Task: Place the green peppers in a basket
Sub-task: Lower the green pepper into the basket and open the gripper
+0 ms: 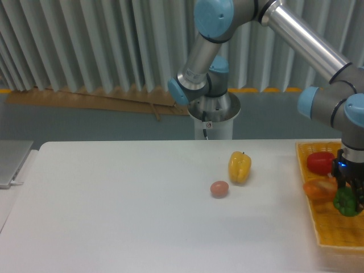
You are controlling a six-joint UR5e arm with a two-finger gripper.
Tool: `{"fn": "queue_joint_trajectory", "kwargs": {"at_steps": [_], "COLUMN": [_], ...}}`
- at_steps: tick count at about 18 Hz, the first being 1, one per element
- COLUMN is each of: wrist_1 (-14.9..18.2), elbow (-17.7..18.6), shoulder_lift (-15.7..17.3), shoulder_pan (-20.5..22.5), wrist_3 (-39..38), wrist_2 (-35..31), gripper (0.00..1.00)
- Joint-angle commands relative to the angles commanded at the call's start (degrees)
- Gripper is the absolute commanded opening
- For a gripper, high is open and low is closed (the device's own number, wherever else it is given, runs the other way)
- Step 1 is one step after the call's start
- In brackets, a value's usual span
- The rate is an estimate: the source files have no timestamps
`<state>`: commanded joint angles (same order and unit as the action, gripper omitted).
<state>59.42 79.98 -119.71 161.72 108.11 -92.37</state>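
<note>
- Jaws of the gripper point(348, 200) are closed around the green pepper point(344, 202), which hangs over the basket's interior near the right edge of the view; whether it touches the mesh cannot be told.
- Largest in view is the white counter point(125, 210), with a wide bare stretch across its left and front parts.
- Next is the arm point(296, 40), sweeping from its base behind the counter's far edge up and over to the right, then dropping straight down above the basket.
- The basket point(333, 233) lies at the counter's right end; its left rim runs just inside the counter, and its right part is cut off by the picture's edge.
- Inside it, a red pepper point(321, 162) lies near the far rim and an orange vegetable point(319, 189) sits just left of the green pepper, close to it.
- A yellow bell pepper point(239, 166) stands mid-counter, well apart from the basket's left rim.
- A small reddish-brown round item point(219, 189) lies just beside the yellow one, to its front left.
</note>
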Motion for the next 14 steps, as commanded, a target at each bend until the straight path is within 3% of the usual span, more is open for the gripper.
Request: {"fn": "queue_joint_trajectory", "kwargs": {"at_steps": [14], "wrist_1": [-1.67], "elbow": [0.44], "shoulder_lift": [-2.9], "shoulder_pan": [0.09], "wrist_3": [0.09], "wrist_2": [-0.26], "gripper": [0.65]}}
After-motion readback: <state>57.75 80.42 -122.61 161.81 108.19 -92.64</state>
